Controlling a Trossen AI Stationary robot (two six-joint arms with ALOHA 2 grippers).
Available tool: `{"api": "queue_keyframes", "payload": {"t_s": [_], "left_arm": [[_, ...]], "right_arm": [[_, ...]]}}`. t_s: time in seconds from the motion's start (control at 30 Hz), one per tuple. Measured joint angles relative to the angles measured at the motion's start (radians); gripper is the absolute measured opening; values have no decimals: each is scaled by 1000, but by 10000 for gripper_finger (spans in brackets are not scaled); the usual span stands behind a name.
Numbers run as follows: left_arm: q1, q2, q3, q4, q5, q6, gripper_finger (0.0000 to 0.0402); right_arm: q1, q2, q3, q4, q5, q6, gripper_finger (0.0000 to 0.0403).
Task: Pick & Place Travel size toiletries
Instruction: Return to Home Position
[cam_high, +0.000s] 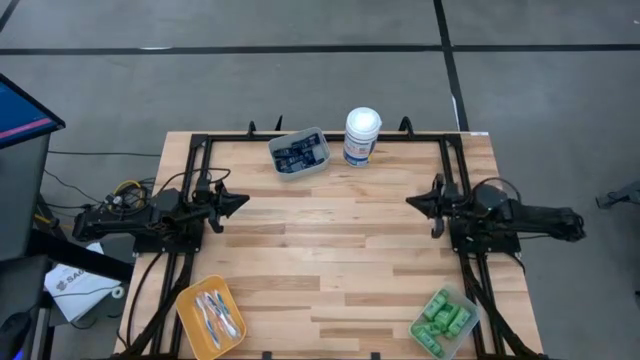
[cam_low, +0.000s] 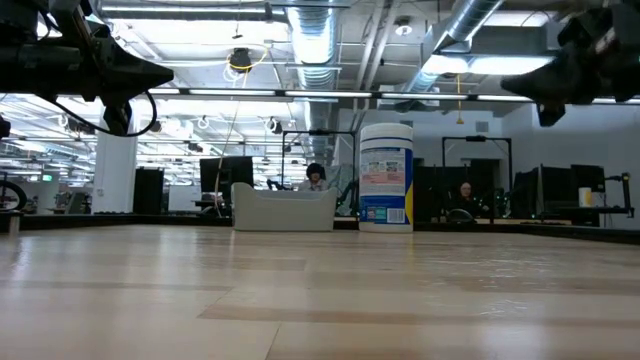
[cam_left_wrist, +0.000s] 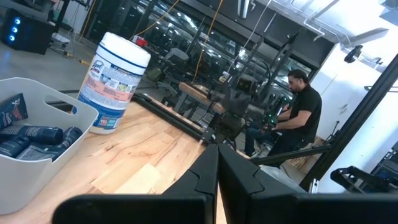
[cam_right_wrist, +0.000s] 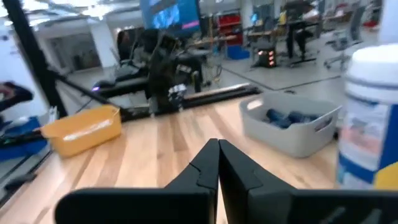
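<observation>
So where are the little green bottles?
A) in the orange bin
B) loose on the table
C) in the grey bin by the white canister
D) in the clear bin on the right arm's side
D: the green bottles sit in the clear bin; the orange bin holds toothbrushes and the grey bin holds navy tubes.

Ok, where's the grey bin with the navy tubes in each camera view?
High view: grey bin top centre, left of the white canister.
Low view: grey bin far back, left of the canister.
Left wrist view: grey bin beside the canister.
Right wrist view: grey bin beside the canister.
Shared landmark: the canister.
</observation>
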Motion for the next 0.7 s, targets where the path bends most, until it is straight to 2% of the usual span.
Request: {"api": "queue_keyframes", "payload": {"t_s": [0.13,0.47,0.7], "left_arm": [[0,0,0,2,0,0,2],[0,0,0,6,0,0,2],[0,0,0,6,0,0,2]], "right_arm": [[0,1,-58,10,-35,21,0],[-1,13,-75,52,-157,-6,0],[-16,14,-75,51,-150,3,0]]}}
